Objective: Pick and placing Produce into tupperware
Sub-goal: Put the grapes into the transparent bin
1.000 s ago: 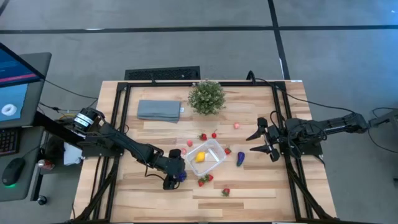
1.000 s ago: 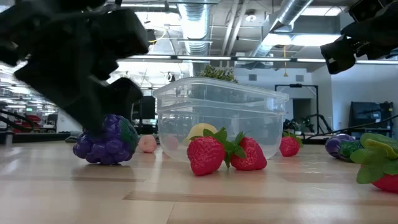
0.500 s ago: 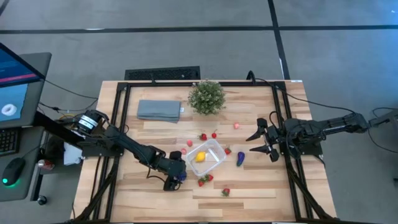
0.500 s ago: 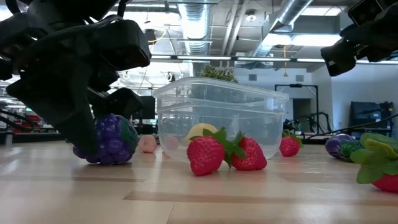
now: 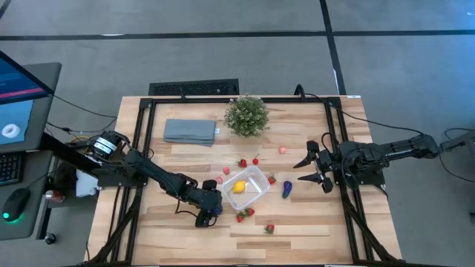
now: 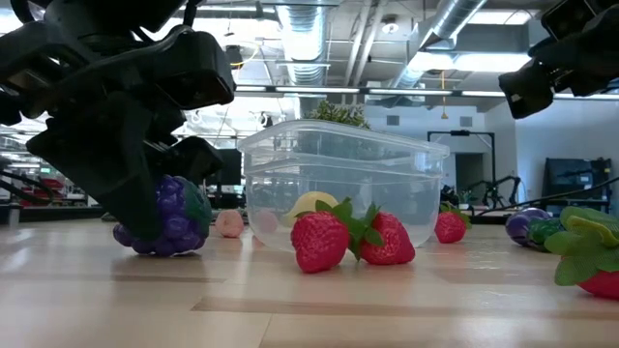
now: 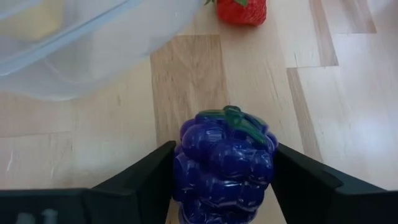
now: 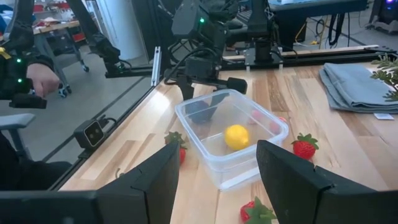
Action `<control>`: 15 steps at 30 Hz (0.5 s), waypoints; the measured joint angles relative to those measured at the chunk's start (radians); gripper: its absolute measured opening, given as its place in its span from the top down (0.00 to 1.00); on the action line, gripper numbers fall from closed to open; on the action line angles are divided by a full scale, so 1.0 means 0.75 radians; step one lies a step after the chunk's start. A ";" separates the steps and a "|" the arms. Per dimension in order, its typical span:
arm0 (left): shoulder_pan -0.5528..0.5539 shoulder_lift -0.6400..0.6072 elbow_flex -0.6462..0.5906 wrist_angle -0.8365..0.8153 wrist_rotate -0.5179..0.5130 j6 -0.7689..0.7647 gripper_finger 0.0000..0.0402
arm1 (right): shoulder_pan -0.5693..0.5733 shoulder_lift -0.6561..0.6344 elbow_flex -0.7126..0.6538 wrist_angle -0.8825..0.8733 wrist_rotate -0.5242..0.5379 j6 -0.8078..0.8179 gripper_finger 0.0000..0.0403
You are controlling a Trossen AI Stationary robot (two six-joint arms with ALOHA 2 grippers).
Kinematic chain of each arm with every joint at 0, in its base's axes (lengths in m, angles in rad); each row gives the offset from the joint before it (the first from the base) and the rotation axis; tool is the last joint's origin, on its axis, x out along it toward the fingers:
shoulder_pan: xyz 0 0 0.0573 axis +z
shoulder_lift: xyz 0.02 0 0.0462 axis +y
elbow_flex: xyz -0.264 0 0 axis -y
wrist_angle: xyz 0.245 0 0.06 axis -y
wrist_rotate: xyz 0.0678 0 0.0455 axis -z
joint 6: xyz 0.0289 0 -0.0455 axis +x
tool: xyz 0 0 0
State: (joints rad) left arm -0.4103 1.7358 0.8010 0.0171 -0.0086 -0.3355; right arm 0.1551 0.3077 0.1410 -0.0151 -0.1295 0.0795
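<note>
Purple grape bunch (image 7: 224,165) sits on the table, clamped between the left tool's (image 7: 222,180) fingers beside the tupperware (image 5: 249,184).

My work surface is a light wooden table (image 5: 297,233) of butcher-block planks with a black frame round it. I take the tupperware (image 5: 248,185) near its middle as my landmark; it rests directly on the wood. Just beside its near-left corner sits the purple grape bunch (image 6: 166,217), on the boards. Two strawberries (image 5: 245,213) lie touching each other at its near edge, and another strawberry (image 5: 269,228) is farther toward the near edge. A dark purple piece (image 5: 287,189) lies just right of the box. Beyond it, on the far side, stand a green potted plant (image 5: 246,115) and, to its left, a folded grey-blue cloth (image 5: 190,131).
</note>
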 joint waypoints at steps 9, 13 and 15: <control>0.000 0.000 0.000 -0.002 0.000 0.002 0.44 | 0.000 0.000 0.000 0.000 0.000 0.001 0.41; 0.000 -0.018 0.000 -0.014 0.033 0.000 0.44 | 0.000 0.000 0.001 0.000 0.000 0.001 0.41; 0.000 -0.049 0.000 -0.024 0.044 -0.002 0.44 | 0.000 0.000 0.001 0.000 0.000 0.001 0.41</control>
State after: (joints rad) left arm -0.4103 1.6992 0.8009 -0.0012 0.0246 -0.3370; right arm 0.1551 0.3076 0.1413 -0.0151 -0.1295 0.0799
